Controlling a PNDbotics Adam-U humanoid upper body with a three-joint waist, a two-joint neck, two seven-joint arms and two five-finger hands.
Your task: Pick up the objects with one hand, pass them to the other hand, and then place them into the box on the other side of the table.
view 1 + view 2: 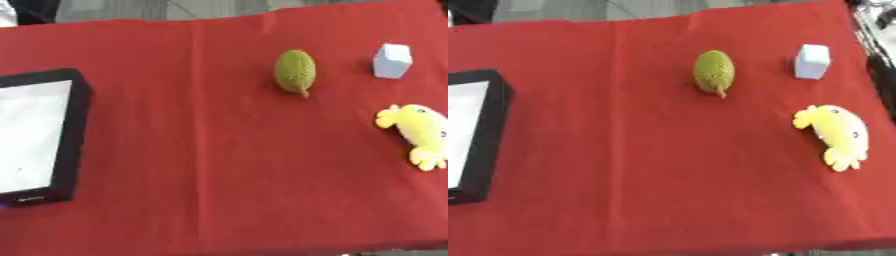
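Three objects lie on the red tablecloth (219,150) toward the right. A green bumpy oval fruit toy (295,70) with a short stem sits at the upper middle. To its right stands a small white cube (392,60). Below the cube lies a yellow plush crab (836,135). At the left edge is a black-walled box (77,125) with a white inside. Neither hand shows in either view.
The cloth's far edge runs along the top, with grey floor beyond it. The table's near edge shows along the bottom. Dark equipment stands off the table's right side (880,75).
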